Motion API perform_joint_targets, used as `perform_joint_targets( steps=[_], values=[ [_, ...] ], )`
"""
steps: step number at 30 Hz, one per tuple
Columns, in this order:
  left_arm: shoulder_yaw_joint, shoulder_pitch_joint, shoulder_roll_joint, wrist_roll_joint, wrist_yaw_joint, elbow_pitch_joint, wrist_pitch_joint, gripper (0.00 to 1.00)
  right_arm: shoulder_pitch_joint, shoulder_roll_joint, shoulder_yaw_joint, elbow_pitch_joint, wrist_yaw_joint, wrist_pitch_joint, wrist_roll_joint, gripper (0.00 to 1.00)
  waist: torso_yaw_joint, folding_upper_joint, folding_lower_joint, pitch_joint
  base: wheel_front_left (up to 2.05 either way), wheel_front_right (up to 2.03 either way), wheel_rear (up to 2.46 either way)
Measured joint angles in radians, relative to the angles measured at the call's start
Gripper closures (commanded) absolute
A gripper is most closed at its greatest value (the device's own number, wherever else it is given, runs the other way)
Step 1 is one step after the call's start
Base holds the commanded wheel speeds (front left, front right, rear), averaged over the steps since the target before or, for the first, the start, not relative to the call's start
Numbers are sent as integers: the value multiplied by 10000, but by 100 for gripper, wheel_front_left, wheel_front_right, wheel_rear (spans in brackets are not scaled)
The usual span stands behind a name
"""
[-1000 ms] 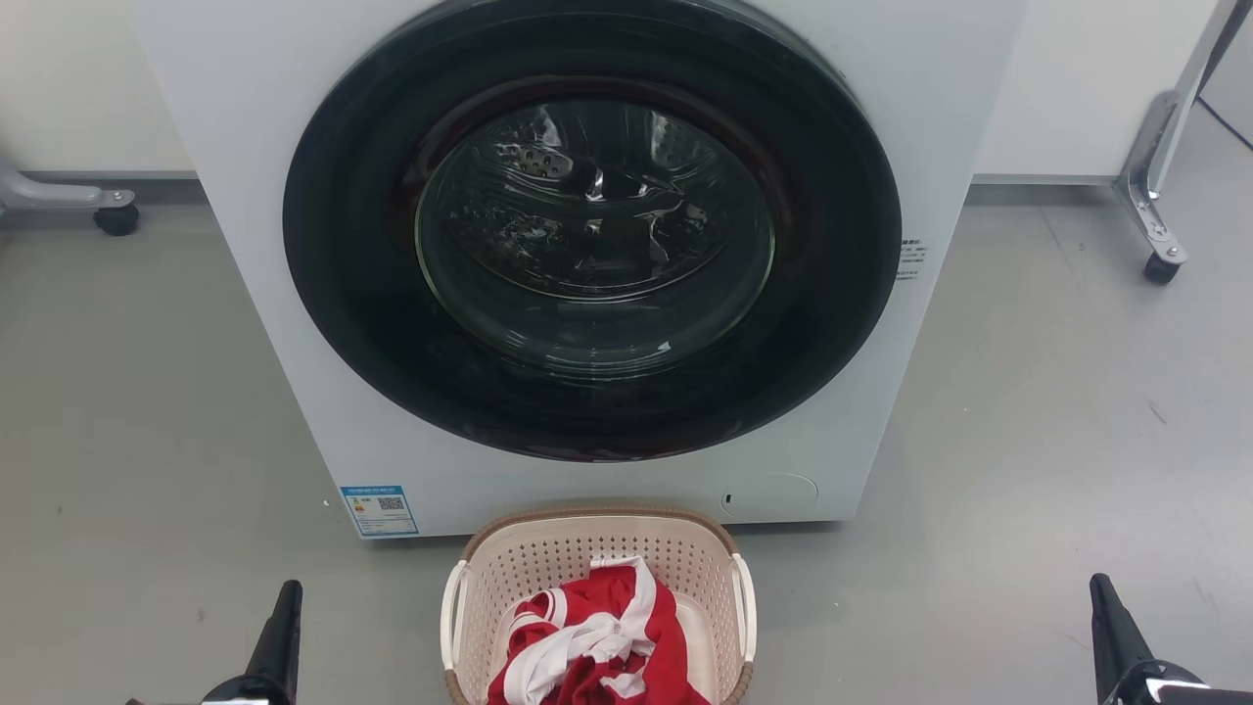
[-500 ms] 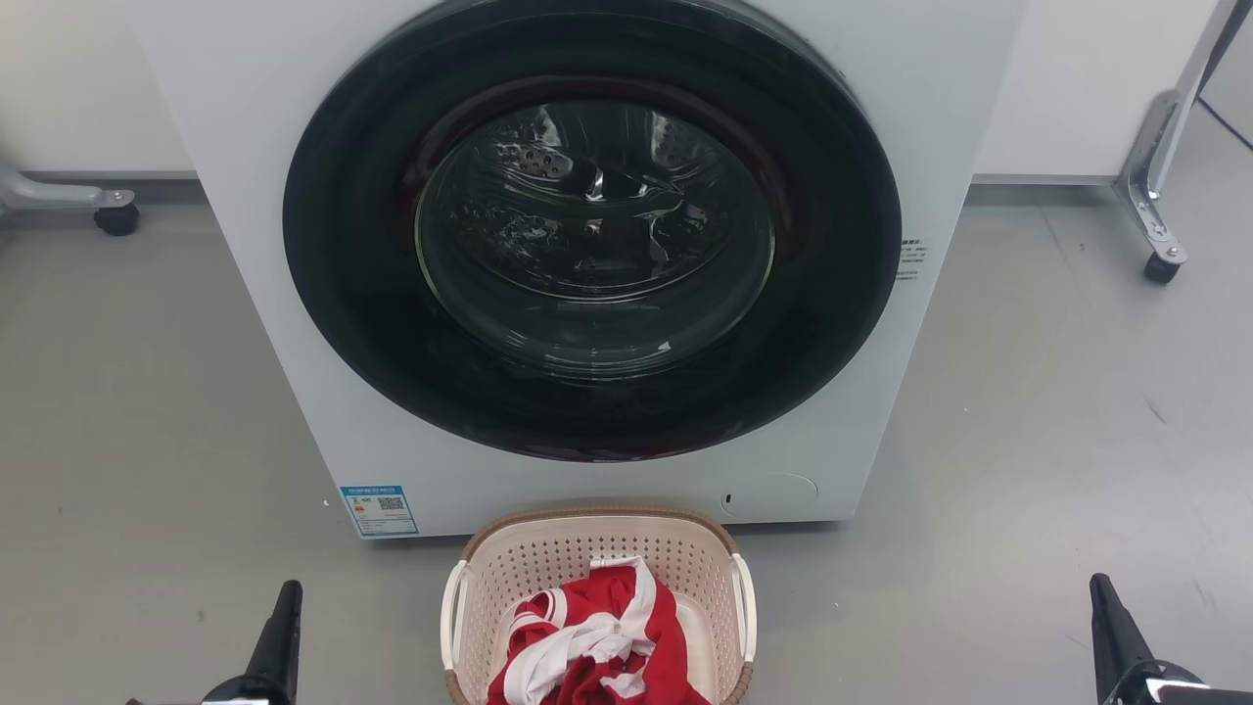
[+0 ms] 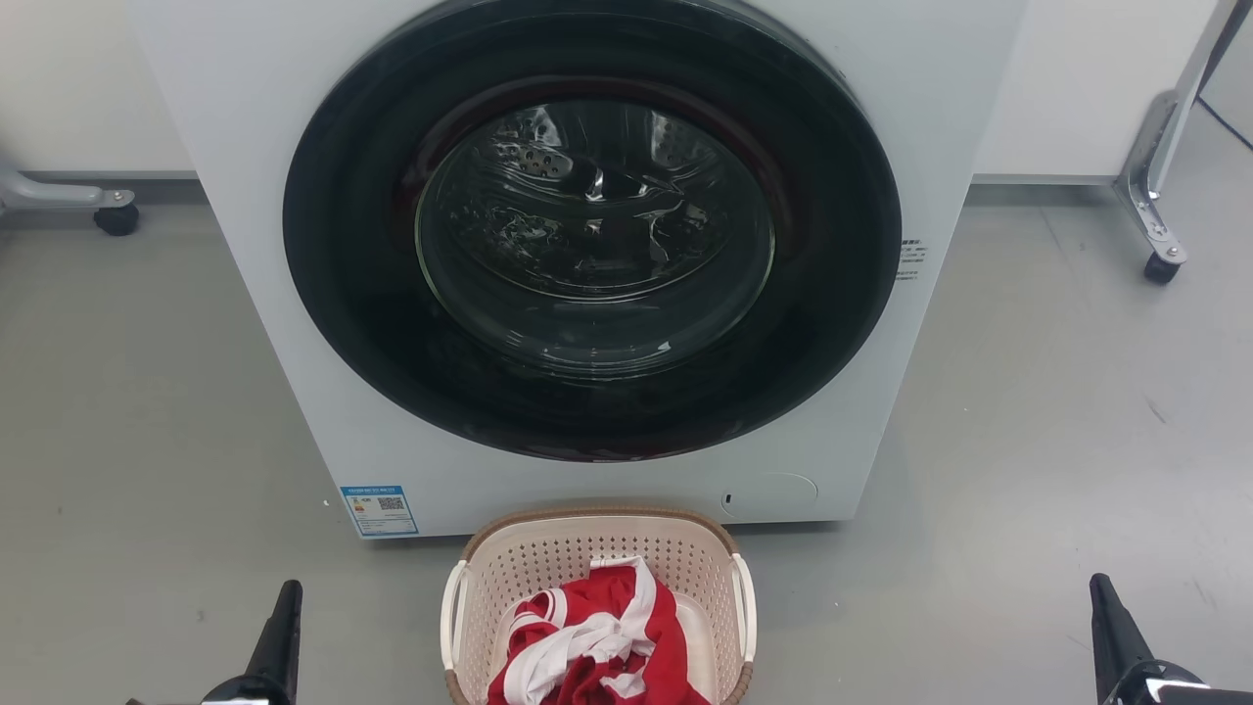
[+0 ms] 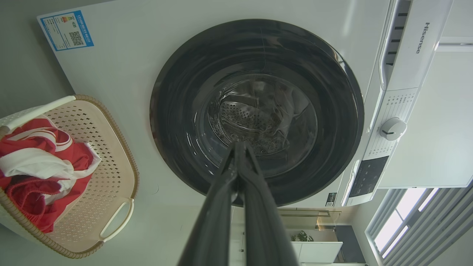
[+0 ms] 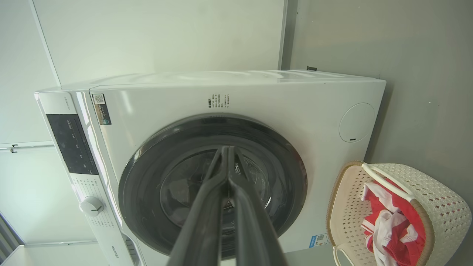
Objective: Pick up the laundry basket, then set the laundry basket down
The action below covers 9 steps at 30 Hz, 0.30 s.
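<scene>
The cream perforated laundry basket (image 3: pixel 548 563) with its brown rim stands on the grey floor just in front of the washing machine, at the bottom middle of the head view. Red and white clothes (image 3: pixel 592 641) lie in it. It also shows at the left of the left wrist view as the laundry basket (image 4: pixel 111 155) and at the lower right of the right wrist view as the laundry basket (image 5: pixel 439 207). My left gripper (image 3: pixel 284 612) is well left of the basket and my right gripper (image 3: pixel 1106 607) far to its right. Both are shut and hold nothing: left gripper (image 4: pixel 239 146), right gripper (image 5: pixel 225 149).
A white front-loading washing machine (image 3: pixel 294 323) with a closed dark round door (image 3: pixel 592 230) rises right behind the basket. Wheeled metal frame legs stand at the far left (image 3: pixel 108 211) and far right (image 3: pixel 1155 245). Bare grey floor (image 3: pixel 1028 441) lies on both sides.
</scene>
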<state>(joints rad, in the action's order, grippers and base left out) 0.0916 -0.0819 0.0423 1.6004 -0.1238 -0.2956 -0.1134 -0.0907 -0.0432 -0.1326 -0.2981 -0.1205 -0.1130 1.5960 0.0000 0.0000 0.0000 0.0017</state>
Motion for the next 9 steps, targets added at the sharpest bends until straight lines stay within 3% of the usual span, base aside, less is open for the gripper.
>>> perform_joint_targets(
  steps=[9],
  values=[
    [0, 0, 0, 0, 0, 2, 0, 100, 0, 0, 0, 0, 0, 0, 0, 100, 0, 0, 0, 1, 0, 0, 0]
  ],
)
